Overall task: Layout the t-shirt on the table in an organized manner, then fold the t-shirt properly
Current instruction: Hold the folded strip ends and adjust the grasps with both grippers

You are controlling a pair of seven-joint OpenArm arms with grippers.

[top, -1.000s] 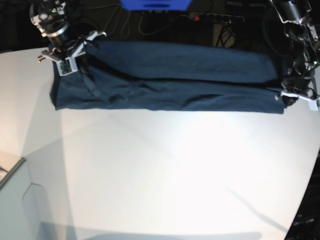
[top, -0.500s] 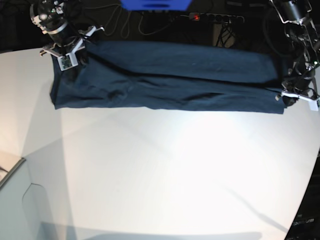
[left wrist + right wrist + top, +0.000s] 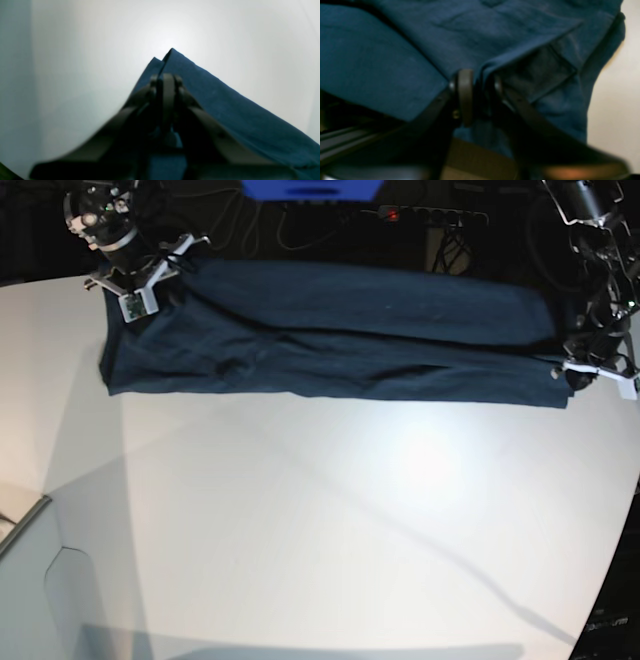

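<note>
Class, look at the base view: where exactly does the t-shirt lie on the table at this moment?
The t-shirt lies as a long folded band along the far edge of the table, stretching between the right gripper at picture-left and the left gripper at picture-right.

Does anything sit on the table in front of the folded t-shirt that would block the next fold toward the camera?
Nothing visible does: the table in front of the t-shirt is bare white surface.

Lighting, your base view: glare patch on the table (image 3: 420,455) toward three o'clock; long shadows at seven; dark backdrop at twelve. Your wrist views: soft, blurred, gripper arms unfocused, edges bowed.
</note>
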